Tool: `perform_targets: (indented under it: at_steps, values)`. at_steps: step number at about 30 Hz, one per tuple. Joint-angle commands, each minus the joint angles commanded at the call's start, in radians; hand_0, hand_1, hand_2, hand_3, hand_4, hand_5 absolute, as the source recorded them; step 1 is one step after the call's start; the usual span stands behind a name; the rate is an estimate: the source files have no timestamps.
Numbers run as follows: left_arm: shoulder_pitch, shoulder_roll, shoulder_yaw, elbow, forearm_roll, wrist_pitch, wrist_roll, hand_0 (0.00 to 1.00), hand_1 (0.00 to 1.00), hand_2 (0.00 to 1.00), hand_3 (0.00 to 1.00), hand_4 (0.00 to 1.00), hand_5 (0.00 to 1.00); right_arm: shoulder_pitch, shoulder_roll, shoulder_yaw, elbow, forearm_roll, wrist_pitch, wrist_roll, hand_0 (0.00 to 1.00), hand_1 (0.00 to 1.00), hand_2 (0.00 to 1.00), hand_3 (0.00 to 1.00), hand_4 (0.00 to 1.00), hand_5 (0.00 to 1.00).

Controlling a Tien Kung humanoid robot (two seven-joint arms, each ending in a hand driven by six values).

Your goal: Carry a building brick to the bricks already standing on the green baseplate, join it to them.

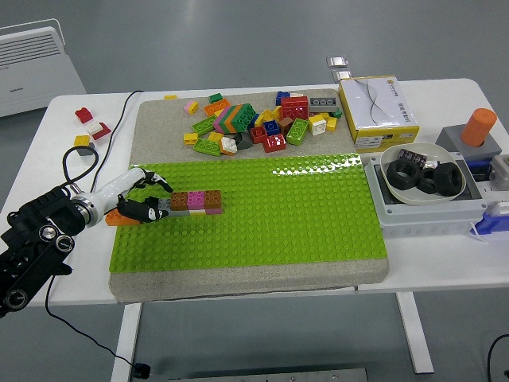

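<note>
A yellow and white cardboard box [378, 111] lies at the far right of the white table [445, 267]. Just right of and nearer than the box, a white bowl [424, 177] holding black rubber rings [433, 179] sits on a grey plastic case [429, 211]. Right of the box stands an orange cylinder [478, 126]. Far left of the box, off the table, sits a white heater [38, 66].

The left hand [141, 205] lies at the left edge of the green baseplate [262, 231], fingers curled around a grey brick [163, 204] that touches the left end of a brown, pink and brown brick row [196, 201]. Loose bricks [250, 123] are heaped beyond the baseplate on the grey board [445, 263].
</note>
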Motion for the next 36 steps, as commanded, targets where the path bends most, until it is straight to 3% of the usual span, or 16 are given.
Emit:
perform_targets:
  at_steps: [17, 36]
  values:
    - [-0.006, 0.051, 0.002, 0.021, 0.033, -0.014, 0.002, 0.947, 0.948, 0.923, 0.675, 0.837, 0.002, 0.0, -0.001, 0.0, 0.0, 0.0, 0.0, 0.0, 0.669, 0.623, 0.62, 0.71, 0.718, 0.96]
    - [-0.015, 0.037, 0.026, 0.052, 0.026, -0.002, -0.004, 0.945, 0.952, 0.926, 0.672, 0.85, 0.002, 0.001, 0.0, 0.0, 0.0, 0.0, 0.0, 0.0, 0.662, 0.625, 0.619, 0.71, 0.72, 0.96]
